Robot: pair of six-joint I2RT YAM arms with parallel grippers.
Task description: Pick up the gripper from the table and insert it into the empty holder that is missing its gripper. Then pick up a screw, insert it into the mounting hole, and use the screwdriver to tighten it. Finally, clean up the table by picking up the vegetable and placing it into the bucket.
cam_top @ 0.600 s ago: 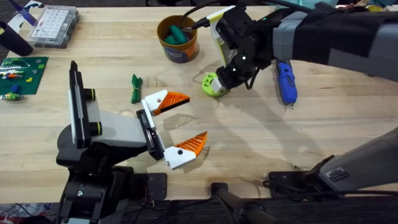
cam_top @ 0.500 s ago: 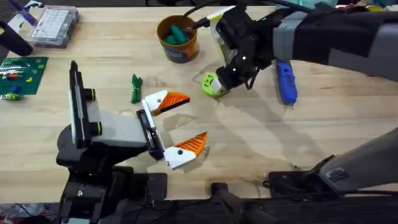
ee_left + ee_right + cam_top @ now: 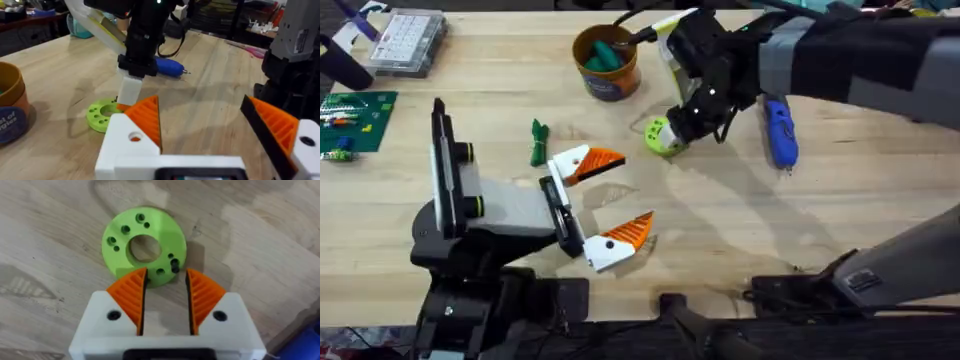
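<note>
My left gripper [image 3: 633, 190] is open. Its two white finger pieces with orange ridged tips [image 3: 588, 162] [image 3: 620, 238] stick out wide apart from the black holder bracket [image 3: 560, 208] of the grey-and-black unit. My right gripper [image 3: 166, 282] hangs low over a lime green ring [image 3: 122, 245], its pads a narrow gap apart with nothing between them. A small black screw [image 3: 174, 266] sits on the ring's rim just beyond that gap. The blue screwdriver [image 3: 780, 130] lies to the right of the right gripper [image 3: 682, 122]. The dark green vegetable [image 3: 537, 142] lies left of the upper finger. The bucket [image 3: 588, 80] stands at the back.
A teal-green item lies inside the bucket. A clear parts box [image 3: 408, 40] and a green board [image 3: 355, 120] sit at the far left. Bare wood stretches across the middle and right of the table. In the left wrist view the ring [image 3: 102, 112] lies under the right gripper [image 3: 131, 92].
</note>
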